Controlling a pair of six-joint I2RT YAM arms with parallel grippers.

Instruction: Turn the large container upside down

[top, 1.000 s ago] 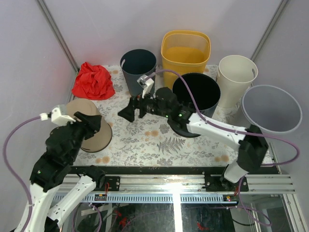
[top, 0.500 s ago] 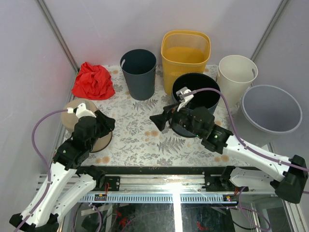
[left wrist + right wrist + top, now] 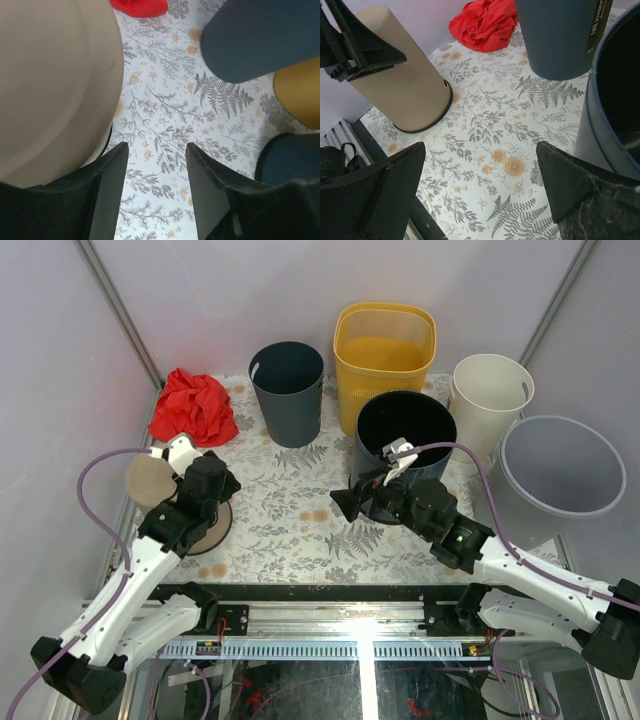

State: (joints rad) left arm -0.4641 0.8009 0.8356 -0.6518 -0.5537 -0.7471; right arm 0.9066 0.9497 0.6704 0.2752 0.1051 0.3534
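A tan container point(image 3: 150, 480) stands upside down at the left of the floral mat point(image 3: 290, 530), closed base up and dark rim on the mat. It also shows in the left wrist view point(image 3: 50, 85) and the right wrist view point(image 3: 400, 85). My left gripper point(image 3: 225, 485) is open and empty, just to the right of the container and not touching it; its jaws point(image 3: 155, 150) frame bare mat. My right gripper point(image 3: 345, 502) is open wide and empty over the middle of the mat point(image 3: 480, 150), beside the black bin point(image 3: 405, 435).
A dark grey bin point(image 3: 287, 390), a yellow mesh basket point(image 3: 385, 350), a cream bin point(image 3: 490, 400) and a translucent grey bin point(image 3: 560, 465) stand along the back and right. A red cloth point(image 3: 193, 408) lies at the back left.
My right gripper has pulled back from near the dark grey bin to the right, next to the black bin. My left arm has reached further over the mat, its gripper now beside the tan container.
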